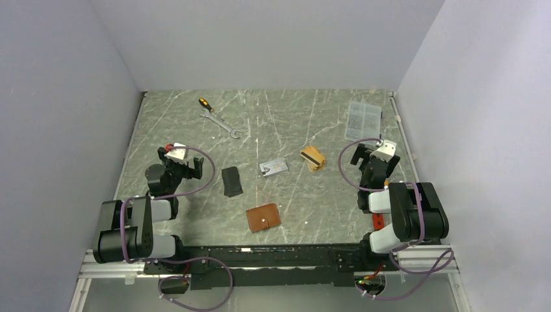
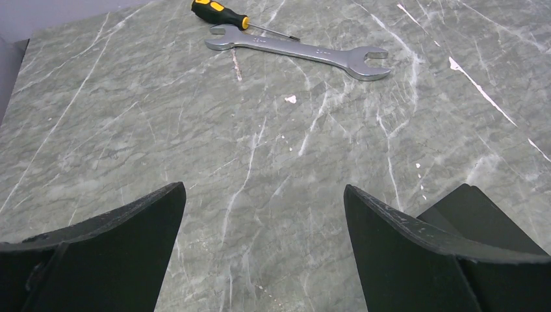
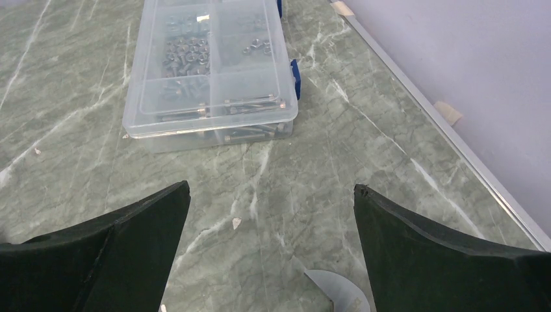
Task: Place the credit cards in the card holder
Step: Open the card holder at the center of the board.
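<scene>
The tan-brown card holder (image 1: 263, 218) lies shut near the table's front middle. Silver-grey credit cards (image 1: 273, 166) lie at the centre, and gold-orange credit cards (image 1: 312, 158) with a dark stripe lie just to their right. My left gripper (image 1: 179, 162) is open and empty at the left, over bare table in the left wrist view (image 2: 264, 214). My right gripper (image 1: 377, 159) is open and empty at the right, over a grey metal object on the table (image 3: 271, 214). Neither wrist view shows the cards or the card holder.
A black pouch (image 1: 231, 182) lies between the left gripper and the cards; its corner shows in the left wrist view (image 2: 471, 211). A wrench (image 2: 299, 52) and a screwdriver (image 2: 221, 12) lie at the back left. A clear parts box (image 3: 211, 65) stands ahead of the right gripper.
</scene>
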Robot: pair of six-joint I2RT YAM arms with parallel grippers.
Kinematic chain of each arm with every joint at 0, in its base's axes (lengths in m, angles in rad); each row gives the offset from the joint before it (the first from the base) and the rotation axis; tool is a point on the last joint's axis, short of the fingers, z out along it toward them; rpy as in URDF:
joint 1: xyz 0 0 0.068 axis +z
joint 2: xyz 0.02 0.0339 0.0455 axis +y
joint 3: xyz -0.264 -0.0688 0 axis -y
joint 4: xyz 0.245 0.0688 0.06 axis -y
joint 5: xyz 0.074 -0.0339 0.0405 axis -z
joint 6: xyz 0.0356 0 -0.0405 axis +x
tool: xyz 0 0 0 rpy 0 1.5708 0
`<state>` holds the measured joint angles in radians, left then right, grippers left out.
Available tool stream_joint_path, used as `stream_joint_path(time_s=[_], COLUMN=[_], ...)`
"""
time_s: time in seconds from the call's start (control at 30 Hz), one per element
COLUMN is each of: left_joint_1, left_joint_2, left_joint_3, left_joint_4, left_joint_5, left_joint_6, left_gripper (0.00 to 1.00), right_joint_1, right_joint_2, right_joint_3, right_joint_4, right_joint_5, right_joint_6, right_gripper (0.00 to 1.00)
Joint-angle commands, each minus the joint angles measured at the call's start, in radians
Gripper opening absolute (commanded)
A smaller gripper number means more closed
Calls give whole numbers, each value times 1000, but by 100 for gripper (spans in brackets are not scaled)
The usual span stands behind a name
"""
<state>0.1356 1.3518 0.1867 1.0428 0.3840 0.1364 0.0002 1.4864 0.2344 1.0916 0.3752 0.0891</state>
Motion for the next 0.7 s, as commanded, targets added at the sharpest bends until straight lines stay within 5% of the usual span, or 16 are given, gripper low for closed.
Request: stream_joint_path(time_s=[0.0, 0.2, 0.3, 0.4, 0.5, 0.6, 0.67], left_joint_1=[-2, -2, -1, 0, -3, -10, -11], left_joint_2=[-7, -7, -32, -56, -149, -187, -195], left_joint_3=[22, 24, 34, 60, 210, 382, 472], left_joint_4=[45, 37, -7, -57, -459, -758, -935], left_joint_5=[0, -1, 9, -3, 74, 63, 79], left_joint_6=[-3, -3, 1, -16, 60, 72, 105], left_gripper=[99, 99, 99, 99, 99, 99, 99], right_joint_1=[-4, 21, 46, 48, 45, 26, 6], right_joint_2=[-15, -70, -170, -201, -258, -320, -343], right_joint_3=[2, 39, 234, 439, 491, 516, 516], right_joint_4=[31, -77, -507, -858, -966, -1176, -1162], right_joint_5=[-5, -6, 140, 97, 51, 46, -169], right_joint_6=[9, 12, 74, 169, 362, 786, 732], right_gripper=[100, 100, 100, 100, 100, 99, 99])
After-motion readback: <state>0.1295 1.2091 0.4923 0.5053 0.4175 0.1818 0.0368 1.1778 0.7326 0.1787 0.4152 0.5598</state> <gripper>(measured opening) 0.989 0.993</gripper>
